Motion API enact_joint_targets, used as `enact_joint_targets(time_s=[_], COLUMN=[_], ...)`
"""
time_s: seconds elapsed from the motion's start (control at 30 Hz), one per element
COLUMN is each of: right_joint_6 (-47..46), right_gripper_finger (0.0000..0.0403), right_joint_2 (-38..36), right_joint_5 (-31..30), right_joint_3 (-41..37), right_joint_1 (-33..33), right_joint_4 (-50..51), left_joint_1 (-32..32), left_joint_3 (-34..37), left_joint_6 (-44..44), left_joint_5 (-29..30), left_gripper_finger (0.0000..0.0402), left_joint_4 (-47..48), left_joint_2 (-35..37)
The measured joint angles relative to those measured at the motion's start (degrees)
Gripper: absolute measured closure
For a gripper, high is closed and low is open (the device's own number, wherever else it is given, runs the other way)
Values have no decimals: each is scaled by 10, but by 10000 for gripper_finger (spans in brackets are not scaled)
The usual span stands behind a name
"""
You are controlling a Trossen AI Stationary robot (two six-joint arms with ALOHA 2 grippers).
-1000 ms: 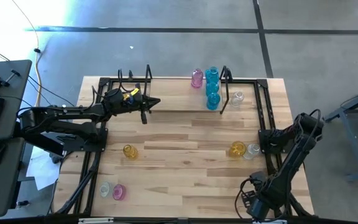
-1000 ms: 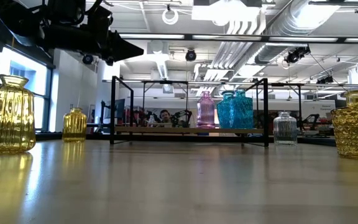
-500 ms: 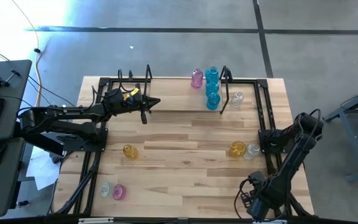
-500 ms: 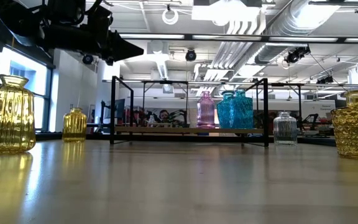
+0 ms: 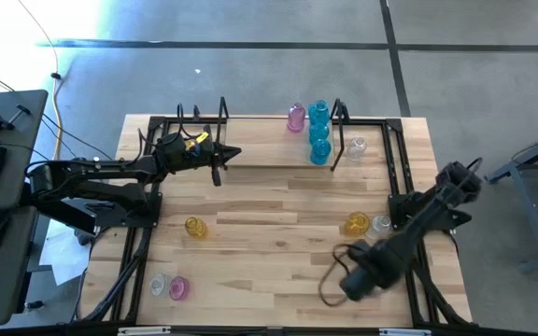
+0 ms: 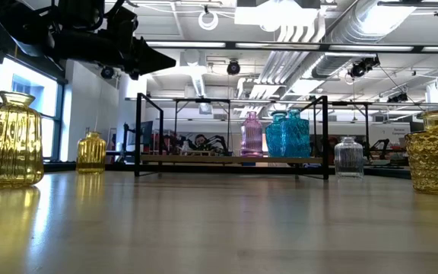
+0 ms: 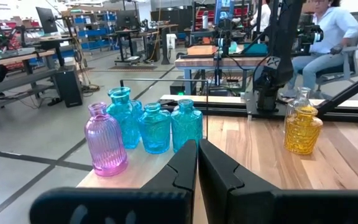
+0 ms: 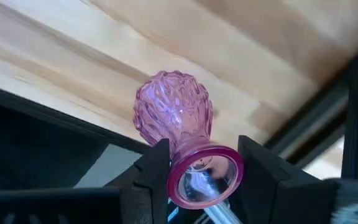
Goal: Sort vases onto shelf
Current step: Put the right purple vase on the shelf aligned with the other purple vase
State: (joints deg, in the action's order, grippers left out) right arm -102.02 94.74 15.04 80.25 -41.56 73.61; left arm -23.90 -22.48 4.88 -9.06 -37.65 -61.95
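In the right wrist view a pink vase (image 8: 174, 115) is held by my right gripper (image 8: 205, 169), which is shut on it. That gripper (image 5: 351, 282) is over the near right part of the table and hides the vase from above. On the shelf (image 5: 250, 161) at the far side, a pink vase (image 5: 295, 117) and three cyan vases (image 5: 319, 133) stand on their bases; a clear one stands on the table just right of the shelf. My left gripper (image 5: 218, 161) is shut and level over the shelf's left part, holding nothing. My right gripper pinches the pink vase's neck, just under the mouth rim (image 8: 194, 163), between its two fingers (image 8: 156, 167). The fingers come from above, pointing steeply down. The vase hangs upright below them with its mouth up, lifted clear of the table.
An amber vase (image 5: 357, 224) and a clear one (image 5: 378, 226) stand on the table at the right. Another amber vase (image 5: 194, 227) stands at the left. A clear vase (image 5: 158, 283) and a pink one (image 5: 178, 288) stand near the front left. Black frame rods (image 5: 395, 187) run along both sides.
My right arm has swung in from the table's near right corner toward the left, out over the near part of the table. It has risen a little and its wrist has rolled.
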Motion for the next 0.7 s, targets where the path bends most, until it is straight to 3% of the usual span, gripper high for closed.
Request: enact_joint_targets(time_s=[0.43, 0.7], right_joint_6=[444, 707], right_gripper_finger=[278, 278], right_joint_2=[1, 37], right_joint_5=[-94, -163], right_joint_3=[64, 167], right_joint_1=[228, 363], right_joint_4=[45, 125], left_joint_1=[0, 0], left_joint_3=[0, 0], left_joint_6=[7, 8], left_joint_5=[0, 0], left_gripper_finger=[397, 397], left_joint_4=[0, 0], left_joint_2=[0, 0])
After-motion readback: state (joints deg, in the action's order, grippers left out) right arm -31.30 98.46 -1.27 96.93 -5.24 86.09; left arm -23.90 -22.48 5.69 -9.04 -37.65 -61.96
